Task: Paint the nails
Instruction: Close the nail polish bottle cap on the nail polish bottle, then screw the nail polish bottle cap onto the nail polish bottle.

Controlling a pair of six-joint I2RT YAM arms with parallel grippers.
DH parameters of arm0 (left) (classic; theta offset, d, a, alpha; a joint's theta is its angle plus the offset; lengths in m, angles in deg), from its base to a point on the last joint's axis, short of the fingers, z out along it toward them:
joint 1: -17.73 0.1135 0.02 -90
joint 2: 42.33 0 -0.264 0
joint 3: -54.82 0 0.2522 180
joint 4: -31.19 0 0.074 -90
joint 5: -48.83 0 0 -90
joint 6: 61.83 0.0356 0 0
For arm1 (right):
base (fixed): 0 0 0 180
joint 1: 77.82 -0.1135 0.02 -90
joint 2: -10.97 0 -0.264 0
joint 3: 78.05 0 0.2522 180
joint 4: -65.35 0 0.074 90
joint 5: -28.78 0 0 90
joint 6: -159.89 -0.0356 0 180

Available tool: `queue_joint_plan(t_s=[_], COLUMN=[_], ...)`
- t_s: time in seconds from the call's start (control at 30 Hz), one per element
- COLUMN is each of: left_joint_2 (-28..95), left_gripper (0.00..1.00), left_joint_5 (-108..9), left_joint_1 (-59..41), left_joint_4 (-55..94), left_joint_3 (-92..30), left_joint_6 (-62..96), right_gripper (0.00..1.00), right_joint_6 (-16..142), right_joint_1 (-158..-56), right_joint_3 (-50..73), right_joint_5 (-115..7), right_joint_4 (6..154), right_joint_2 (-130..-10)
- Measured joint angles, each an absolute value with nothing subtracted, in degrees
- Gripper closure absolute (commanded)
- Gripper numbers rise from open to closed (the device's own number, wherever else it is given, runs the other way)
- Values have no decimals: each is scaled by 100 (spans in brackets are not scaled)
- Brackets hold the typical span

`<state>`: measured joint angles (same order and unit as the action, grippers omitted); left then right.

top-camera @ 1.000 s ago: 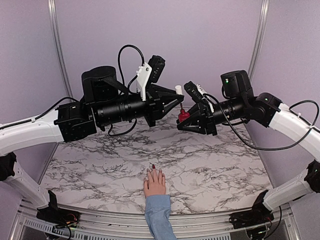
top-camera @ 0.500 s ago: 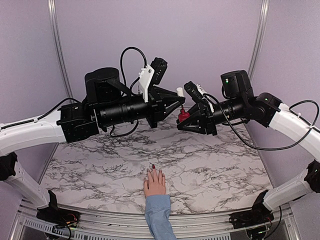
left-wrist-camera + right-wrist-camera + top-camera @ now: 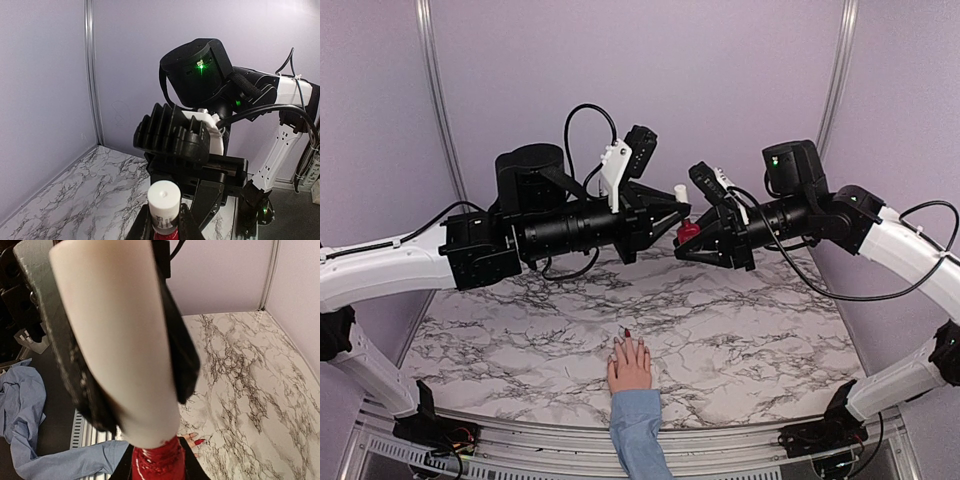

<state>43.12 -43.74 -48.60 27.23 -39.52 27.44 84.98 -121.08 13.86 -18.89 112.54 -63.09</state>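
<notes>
We see the nails (image 3: 625, 338) on a hand (image 3: 631, 368) lying flat at the tabletop's (image 3: 500, 330) near edge, about midway along it, with the fingers pointing to the far edge. At least one nail is dark red. Well above it, toward the far edge, our right gripper (image 3: 687, 238) is clamped on the red bottle (image 3: 688, 231). Our left gripper (image 3: 678, 198) pinches the white cap (image 3: 680, 189) from the left side. The cap sits on the bottle's top.
</notes>
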Motion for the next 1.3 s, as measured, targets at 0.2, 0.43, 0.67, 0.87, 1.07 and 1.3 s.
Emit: queue_joint_plan(t_s=[0.2, 0.43, 0.67, 0.87, 1.07, 1.3], left_joint_2=[4317, 4391, 4404, 4426, 4426, 4426], left_gripper=[100, 100, 100, 100, 94, 77], left_joint_5=[-4374, -4426, -4492, -4581, -4667, -4723], left_joint_1=[-4860, -4832, -4823, -4821, -4812, -4794], left_joint_4=[2826, 3023, 3289, 3473, 3552, 3560], left_joint_3=[-3910, -3844, -3777, -3757, -3757, -3764], left_joint_6=[2609, 2384, 2141, 1981, 1960, 1977], right_gripper=[100, 100, 100, 100, 100, 100], right_joint_6=[8498, 8494, 8472, 8454, 8454, 8382], right_joint_1=[-12108, -12106, -12108, -12110, -12123, -12137], right_joint_3=[1399, 1434, 1434, 1434, 1432, 1377], right_joint_5=[-1887, -1917, -1935, -1939, -1966, -2079], right_joint_4=[11224, 11206, 11112, 11071, 11066, 11003], right_joint_2=[-6291, -6235, -6167, -6099, -6029, -5972])
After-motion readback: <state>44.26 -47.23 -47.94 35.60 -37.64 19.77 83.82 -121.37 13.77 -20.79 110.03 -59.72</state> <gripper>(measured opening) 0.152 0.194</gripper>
